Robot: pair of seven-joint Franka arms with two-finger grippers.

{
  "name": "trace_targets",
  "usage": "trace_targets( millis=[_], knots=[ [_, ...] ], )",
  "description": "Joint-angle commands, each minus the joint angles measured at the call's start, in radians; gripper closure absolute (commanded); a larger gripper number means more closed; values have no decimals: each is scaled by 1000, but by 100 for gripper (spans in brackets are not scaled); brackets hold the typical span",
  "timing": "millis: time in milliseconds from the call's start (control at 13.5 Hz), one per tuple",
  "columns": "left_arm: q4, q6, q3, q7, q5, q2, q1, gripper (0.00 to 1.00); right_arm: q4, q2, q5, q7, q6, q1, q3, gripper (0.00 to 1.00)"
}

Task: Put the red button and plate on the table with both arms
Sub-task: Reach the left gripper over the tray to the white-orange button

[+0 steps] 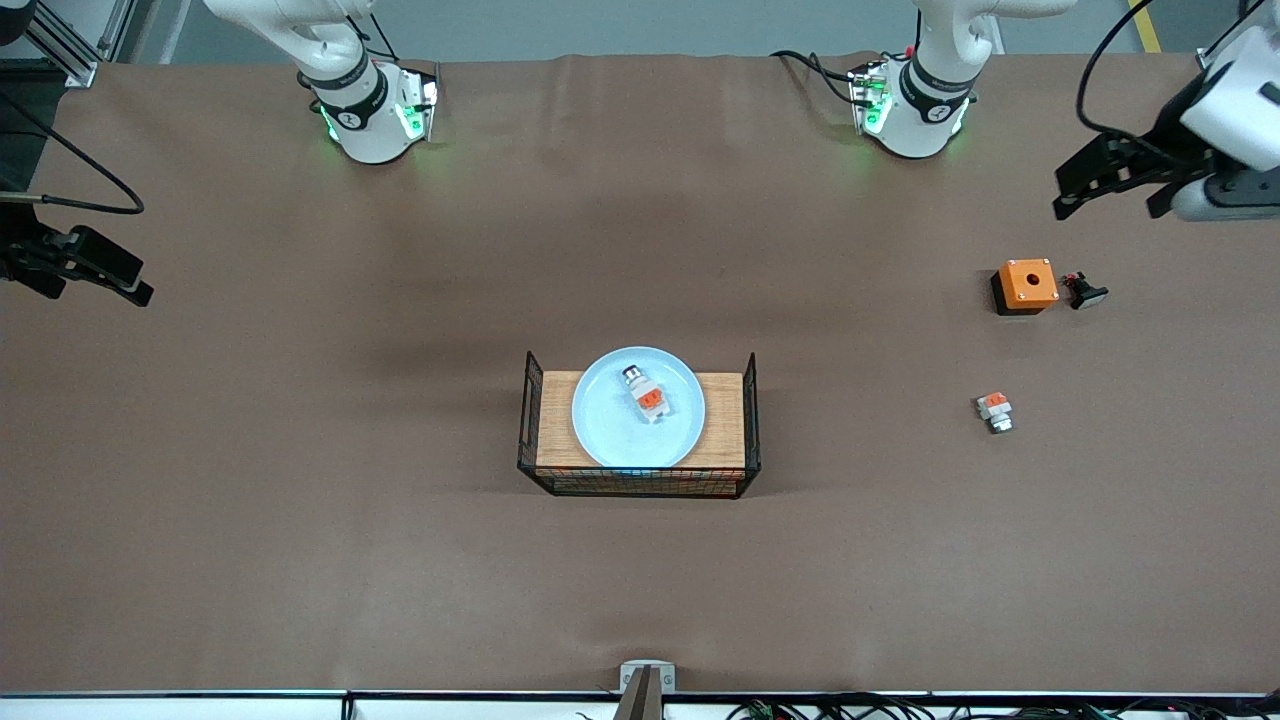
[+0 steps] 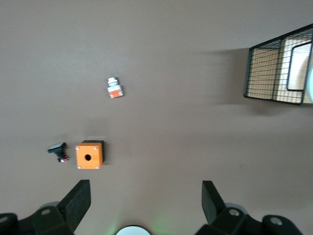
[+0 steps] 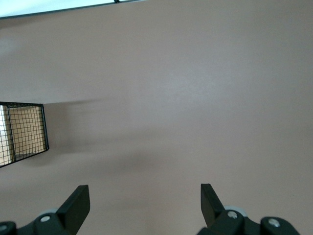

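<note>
Plate (image 1: pixel 610 440) sits on the wooden board (image 1: pixel 724 420) with wire sides, mid-table, the red button (image 1: pixel 647 395) lying loose inside it. You should expect both to be rigid and light; the button may slide, so pinch its white body, and take the plate by its raised rim. Left gripper (image 2: pixel 145 198) and right gripper (image 3: pixel 144 198) both wait spread wide, holding nothing, above bare table (image 1: pixel 300 560) at their own ends.

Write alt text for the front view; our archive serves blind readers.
A round pale-blue plate holding a small white block with an orange-red patch sits on a wire-sided wooden board mid-table. The open left gripper and right gripper hover at their own ends of the brown table.
</note>
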Motion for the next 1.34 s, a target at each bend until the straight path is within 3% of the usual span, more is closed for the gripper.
trace_targets(
  millis=[0,223,743,1262],
  knots=[
    [111,-6,-72,-119,-18,107,-3,0,21,1,-14,0,-34,13,9,0],
    [170,8,-175,-280,-20,182,-5,0,21,-3,-14,0,-36,33,11,0],
    [226,207,-404,-680,-18,363,-29,0,21,-10,-15,27,-66,79,12,0],
    [228,455,-375,-886,1,538,-175,0,21,-16,-14,300,-117,202,12,0]
  ],
)
